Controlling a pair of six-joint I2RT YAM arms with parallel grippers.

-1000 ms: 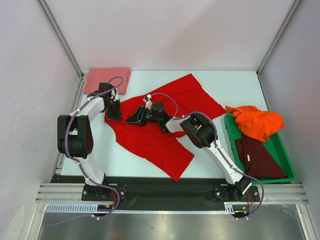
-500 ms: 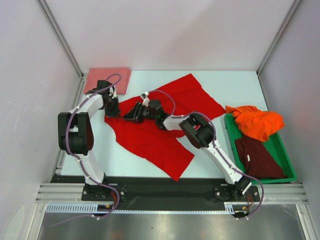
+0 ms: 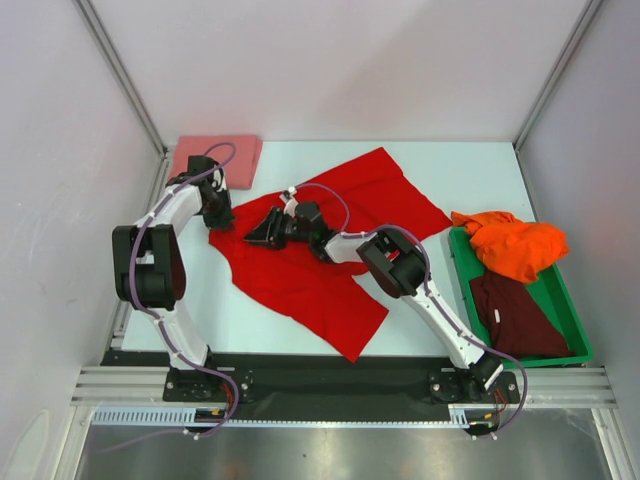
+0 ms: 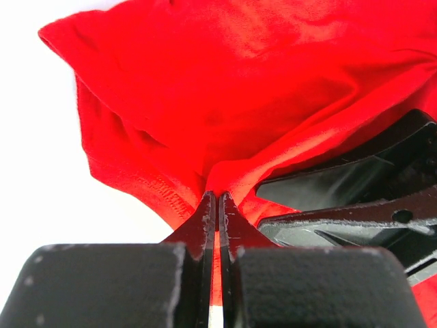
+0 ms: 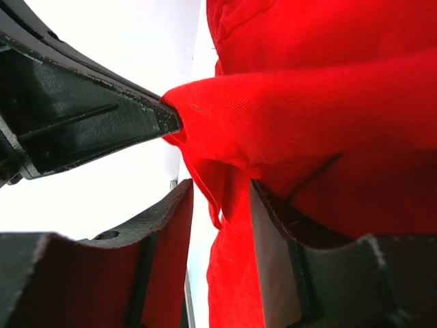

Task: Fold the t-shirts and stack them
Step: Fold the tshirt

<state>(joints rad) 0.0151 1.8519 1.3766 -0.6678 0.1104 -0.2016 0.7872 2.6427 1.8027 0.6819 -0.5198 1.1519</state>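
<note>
A salmon-pink t-shirt (image 3: 215,158) lies folded flat in the far left corner of the table (image 3: 470,165). Just beside it, toward the near edge, the left gripper (image 3: 222,216) reaches down to the left edge of the red t-shirt (image 3: 320,285). In the left wrist view its jaws are pressed together, with a small pinch of the red cloth caught at the tips (image 4: 217,203), and the cloth pulls up into a peak there.

The red t-shirt lies spread across the middle of the table, from near the far edge down toward the near edge, rumpled at its left side where both grippers meet it. The right gripper (image 3: 258,234) comes in from the right, low over the cloth, and points at the left gripper, close beside it. In the right wrist view its jaws stand a narrow way apart (image 5: 220,201). A fold of red cloth hangs in the gap and lies behind one finger, while a strip of white table shows beside the other, so the cloth is not squeezed.

Along the right edge sits a green bin (image 3: 562,300). An orange t-shirt (image 3: 515,245) is bunched over its far end, and a maroon t-shirt (image 3: 515,315) lies inside it.
</note>
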